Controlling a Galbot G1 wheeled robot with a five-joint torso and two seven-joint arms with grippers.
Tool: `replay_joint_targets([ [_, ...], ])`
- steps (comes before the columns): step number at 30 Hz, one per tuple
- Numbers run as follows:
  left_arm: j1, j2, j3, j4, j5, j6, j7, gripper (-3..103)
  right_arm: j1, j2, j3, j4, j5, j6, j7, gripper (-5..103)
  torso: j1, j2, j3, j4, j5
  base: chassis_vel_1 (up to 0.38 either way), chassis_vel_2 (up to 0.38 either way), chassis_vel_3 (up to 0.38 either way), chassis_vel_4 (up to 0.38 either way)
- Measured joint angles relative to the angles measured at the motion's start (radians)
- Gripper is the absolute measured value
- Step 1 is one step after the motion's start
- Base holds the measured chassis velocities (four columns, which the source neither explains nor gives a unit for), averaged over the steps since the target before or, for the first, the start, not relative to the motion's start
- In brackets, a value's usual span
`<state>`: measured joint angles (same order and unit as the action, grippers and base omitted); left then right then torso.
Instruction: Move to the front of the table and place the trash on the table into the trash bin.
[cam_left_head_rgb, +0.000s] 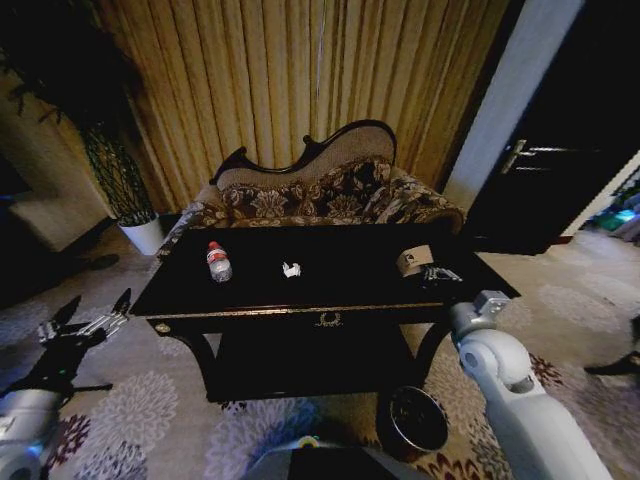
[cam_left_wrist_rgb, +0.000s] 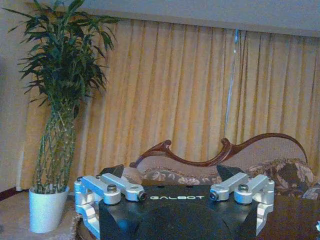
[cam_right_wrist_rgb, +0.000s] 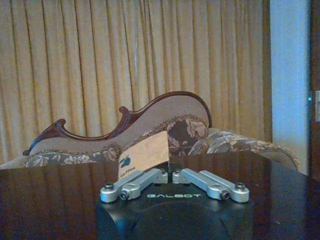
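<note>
The black table (cam_left_head_rgb: 250, 297) stands right in front of me. On it lie a clear bottle with a red label (cam_left_head_rgb: 218, 262) and a white paper ball (cam_left_head_rgb: 291, 269); held up over it is a tan scrap (cam_left_head_rgb: 412, 260), which carries a "coffee" print (cam_right_wrist_rgb: 145, 154). My right gripper (cam_left_head_rgb: 441, 274) rests over the table's right end, shut (cam_right_wrist_rgb: 169, 170) on the edge of the tan scrap. Left of the table, out over the carpet, my left gripper (cam_left_head_rgb: 92, 318) hangs open (cam_left_wrist_rgb: 172, 172) with nothing in it. The dark round trash bin (cam_left_head_rgb: 418, 420) sits on the floor below the table's front right corner.
A patterned sofa (cam_left_head_rgb: 320, 195) stands behind the table before yellow curtains. A plant in a white pot (cam_left_head_rgb: 140, 232) is at the back left. A dark door (cam_left_head_rgb: 560, 150) is at the right. Flowered carpet lies around the table.
</note>
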<state>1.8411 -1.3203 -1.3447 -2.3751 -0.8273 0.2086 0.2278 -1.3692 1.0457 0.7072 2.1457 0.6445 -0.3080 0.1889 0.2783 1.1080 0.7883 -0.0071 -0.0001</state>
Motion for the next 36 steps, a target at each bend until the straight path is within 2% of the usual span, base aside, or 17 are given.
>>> replay_joint_targets([
  [36,0.009,-0.009,-0.01,-0.012,-0.001,0.0,0.005,100,-0.024,0.022,0.002,-0.017,-0.005,0.013,-0.006,0,0.0,0.0,0.0,0.0,0.0,0.097,-0.095,-0.091,0.097],
])
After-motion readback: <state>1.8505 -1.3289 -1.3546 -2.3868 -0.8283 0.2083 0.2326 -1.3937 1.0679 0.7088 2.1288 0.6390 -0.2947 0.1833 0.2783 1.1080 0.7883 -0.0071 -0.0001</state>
